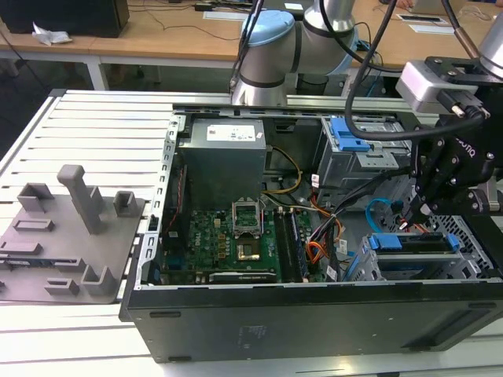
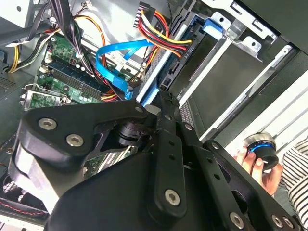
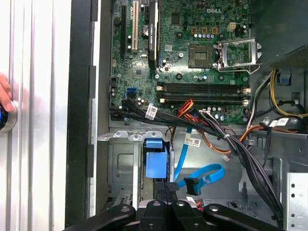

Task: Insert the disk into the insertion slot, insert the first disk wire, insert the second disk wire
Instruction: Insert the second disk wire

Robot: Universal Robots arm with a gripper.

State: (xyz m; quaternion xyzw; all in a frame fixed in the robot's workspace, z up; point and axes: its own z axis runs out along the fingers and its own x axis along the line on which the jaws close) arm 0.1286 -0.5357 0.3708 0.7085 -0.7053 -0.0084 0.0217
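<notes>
Slatted metal table (image 1: 94,118) under us, open PC case (image 1: 314,322) on it. In the case's near corner, on the exterior view's right, the slot (image 1: 478,232) has the disk (image 1: 413,243) sitting in it, blue carrier showing. My claw (image 3: 166,185) hovers just above that carrier, fingers pinched together, and I can't make out anything between them. Blue wire (image 3: 207,171) curls just beside, its plug (image 3: 191,185) lying free.
</notes>
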